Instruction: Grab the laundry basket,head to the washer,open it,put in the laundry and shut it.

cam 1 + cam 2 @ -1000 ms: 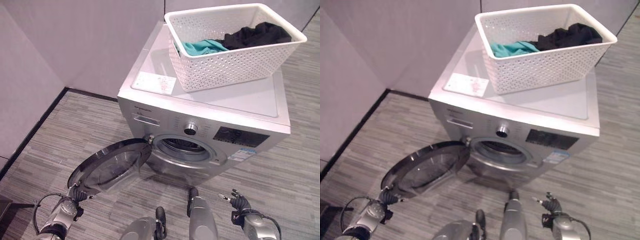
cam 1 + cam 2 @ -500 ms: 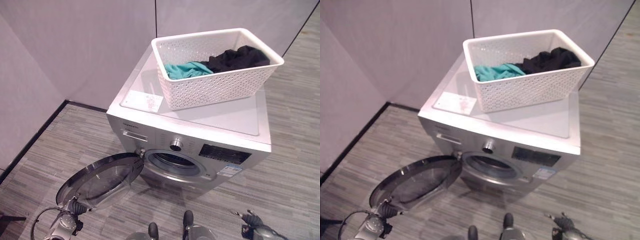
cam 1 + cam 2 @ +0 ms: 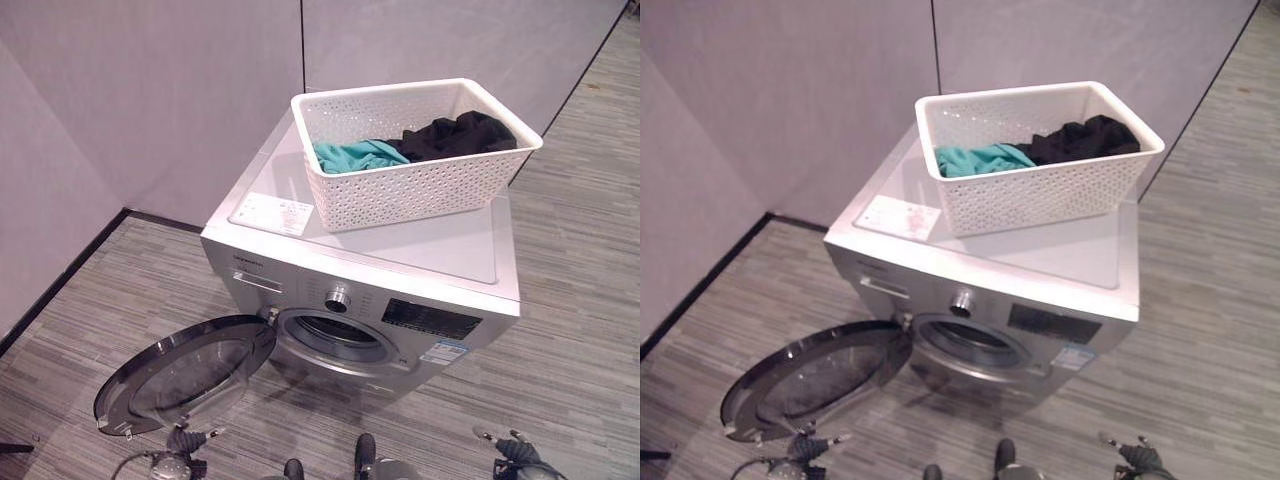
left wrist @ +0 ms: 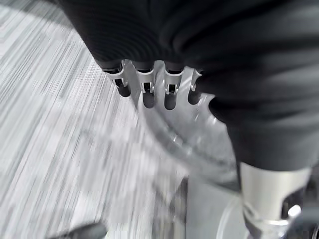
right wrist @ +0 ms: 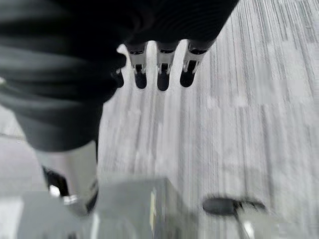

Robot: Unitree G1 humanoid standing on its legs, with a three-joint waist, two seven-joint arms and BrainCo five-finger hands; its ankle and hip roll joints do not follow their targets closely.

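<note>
White and full of little holes, the laundry basket (image 3: 415, 150) sits on top of the silver washer (image 3: 360, 290). Inside it lie a teal cloth (image 3: 358, 155) and a black cloth (image 3: 450, 135), side by side and touching. The washer's round door (image 3: 185, 375) hangs wide open, swung out to the left over the grey striped floor (image 3: 580, 330). Low down near the floor, the left hand (image 3: 185, 442) is just below the door's edge with its fingers straight, holding nothing. The right hand (image 3: 512, 450) is well apart on the other side, fingers straight too, and empty.
</note>
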